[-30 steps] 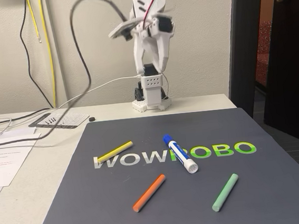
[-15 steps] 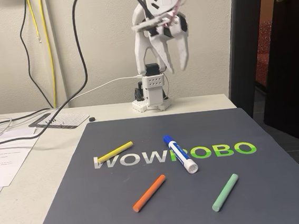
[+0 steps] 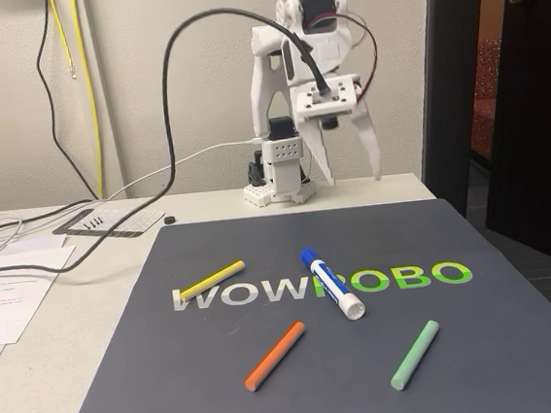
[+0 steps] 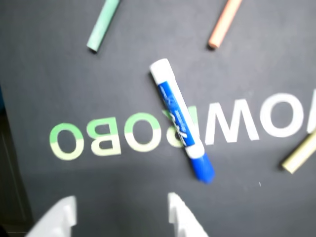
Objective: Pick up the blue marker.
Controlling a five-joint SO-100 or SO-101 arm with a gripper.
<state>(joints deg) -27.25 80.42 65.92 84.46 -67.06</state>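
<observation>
Blue marker (image 4: 180,124) fills wrist view; fixed view shows spread end effector (image 3: 353,178).

The wrist view is softly blurred throughout. There the pale yellow stick (image 4: 300,157) is cut off by the right edge, the mint-green stick (image 4: 102,25) and the orange stick (image 4: 224,23) by the top edge, and the white two-finger gripper (image 4: 121,217) by the bottom edge.

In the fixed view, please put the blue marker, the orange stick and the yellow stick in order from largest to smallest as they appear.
1. Blue marker: the thickest.
2. Orange stick: thinner, about as long.
3. Yellow stick: looks slightly smaller, but it lies farther from the camera, so its place against the orange one is unsure.
</observation>
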